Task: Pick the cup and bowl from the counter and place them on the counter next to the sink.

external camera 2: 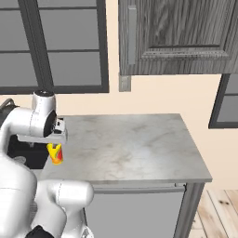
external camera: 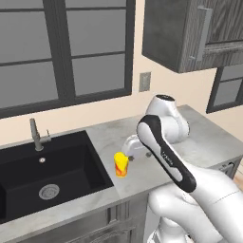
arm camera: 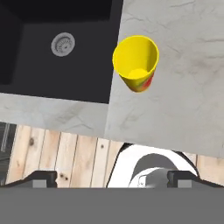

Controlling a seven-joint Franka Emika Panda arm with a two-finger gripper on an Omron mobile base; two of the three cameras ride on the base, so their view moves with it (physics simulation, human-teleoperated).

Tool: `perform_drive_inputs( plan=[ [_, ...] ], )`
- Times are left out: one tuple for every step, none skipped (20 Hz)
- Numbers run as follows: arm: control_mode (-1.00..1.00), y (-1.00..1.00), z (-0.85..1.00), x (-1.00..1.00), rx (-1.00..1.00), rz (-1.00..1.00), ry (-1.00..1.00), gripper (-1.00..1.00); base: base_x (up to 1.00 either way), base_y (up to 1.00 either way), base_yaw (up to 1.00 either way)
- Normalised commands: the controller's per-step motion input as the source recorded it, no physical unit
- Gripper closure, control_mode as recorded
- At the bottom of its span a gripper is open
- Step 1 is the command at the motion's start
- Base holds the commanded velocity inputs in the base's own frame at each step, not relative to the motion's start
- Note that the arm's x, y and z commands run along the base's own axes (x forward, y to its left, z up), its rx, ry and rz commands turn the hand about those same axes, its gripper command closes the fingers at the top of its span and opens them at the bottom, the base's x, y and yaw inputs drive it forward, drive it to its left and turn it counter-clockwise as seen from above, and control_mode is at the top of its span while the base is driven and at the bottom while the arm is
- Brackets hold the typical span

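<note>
The yellow cup with its red-orange mark stands upright on the grey marbled counter, close to the right rim of the black sink. My gripper hovers off to the side of the cup, open, with nothing between its fingers. Seen from the hand, the cup is empty and sits a short way from the sink edge. From the right base view the cup shows just below my hand. The bowl is out of view.
A slim grey faucet rises behind the sink. A dark upper cabinet hangs over the counter, which ends at the right above the wooden floor. My own arm leans over the counter's front edge.
</note>
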Motion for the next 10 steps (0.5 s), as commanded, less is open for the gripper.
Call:
perform_drive_inputs(
  plan=[
    [-1.0, -0.5, 0.11, -0.73, 0.1, -0.01, 0.0, -1.0, 0.0, 0.0, 0.0],
    [-1.0, -0.49, 0.1, -0.77, 0.1, 0.0, 0.0, -1.0, 0.0, 0.0, 0.0],
    [-1.0, -0.46, 0.12, -0.78, 0.09, 0.0, 0.0, -1.0, 0.0, 0.0, 0.0],
    [-1.0, -0.42, 0.11, -0.76, 0.08, 0.0, 0.0, -1.0, 0.0, 0.0, 0.0],
    [-1.0, -0.39, 0.14, -0.76, 0.07, 0.0, 0.0, -1.0, 0.0, 0.0, 0.0],
    [-1.0, -0.39, 0.15, -0.75, 0.07, 0.0, 0.0, -1.0, 0.0, 0.0, 0.0],
    [-1.0, -0.34, 0.13, -0.71, 0.03, 0.0, -0.02, -1.0, 0.0, 0.0, 0.0],
    [-1.0, -0.31, 0.13, -0.56, 0.0, 0.0, 0.0, -1.0, 0.0, 0.0, 0.0],
    [-1.0, -0.29, 0.1, -0.48, 0.0, 0.0, 0.0, -1.0, 0.0, 0.0, 0.0],
    [-1.0, -0.24, 0.06, -0.4, 0.0, -0.01, 0.0, -1.0, 0.0, 0.0, 0.0]
  ],
)
